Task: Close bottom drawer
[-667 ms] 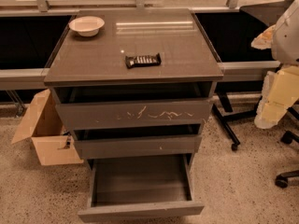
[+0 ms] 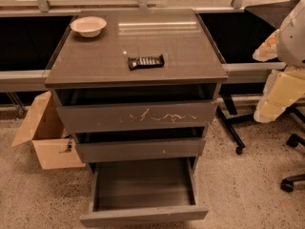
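Bottom drawer (image 2: 143, 185), lowest of three in a dark grey-brown cabinet, stands pulled well out toward the camera. Its wide, shallow box is bare and its plain front panel lies near the lower edge of the view.

Counter (image 2: 190, 56), the cabinet's flat top, carries two small things described below. Under it sit the top drawer (image 2: 138, 116), whose tall front is marked with white scratches, and the middle drawer (image 2: 140, 149); both are far further in than the lowest one. A cardboard box (image 2: 47, 140) with open flaps stands on the speckled floor, just beside the cabinet's left flank.

The gripper (image 2: 279, 95) appears to belong to the pale, cream-coloured arm parts at the right edge, well apart from the drawers and touching none of them. The jaws are spread wide, grasping nothing.

A white bowl (image 2: 88, 26) rests at the counter's far left corner, and a dark wrapped bar (image 2: 146, 61) near its middle.

Step in hand, as judged: the approach, with closing not yet begun. The next move calls for bringing the gripper down and across to the front panel, then pushing squarely inward so the box runs straight.
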Controlling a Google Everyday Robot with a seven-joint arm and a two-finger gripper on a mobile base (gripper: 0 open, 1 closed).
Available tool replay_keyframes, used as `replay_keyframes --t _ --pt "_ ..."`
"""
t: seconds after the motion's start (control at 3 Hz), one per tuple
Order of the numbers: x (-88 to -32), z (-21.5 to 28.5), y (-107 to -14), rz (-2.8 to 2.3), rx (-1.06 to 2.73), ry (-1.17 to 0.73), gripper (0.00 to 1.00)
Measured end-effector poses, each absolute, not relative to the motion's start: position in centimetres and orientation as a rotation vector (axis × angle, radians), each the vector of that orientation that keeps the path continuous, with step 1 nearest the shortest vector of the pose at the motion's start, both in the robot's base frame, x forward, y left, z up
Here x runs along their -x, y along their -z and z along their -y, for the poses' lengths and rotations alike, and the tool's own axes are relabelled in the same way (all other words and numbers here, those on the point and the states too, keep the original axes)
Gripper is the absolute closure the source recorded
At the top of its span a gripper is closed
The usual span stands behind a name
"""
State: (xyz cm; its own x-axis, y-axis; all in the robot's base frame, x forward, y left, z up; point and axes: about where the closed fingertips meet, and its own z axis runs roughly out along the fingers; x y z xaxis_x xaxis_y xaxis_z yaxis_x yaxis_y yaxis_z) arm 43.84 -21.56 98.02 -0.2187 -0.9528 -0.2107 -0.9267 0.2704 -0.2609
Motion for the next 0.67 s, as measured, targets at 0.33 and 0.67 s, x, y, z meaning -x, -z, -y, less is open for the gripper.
replay_keyframes --t 0.33,0.67 --pt "-43.8 21.6 -98.0 -2.221 1.717 0.112 0.0" --pt "-44.0 21.7 -96.3 -2.193 1.751 0.08 0.0"
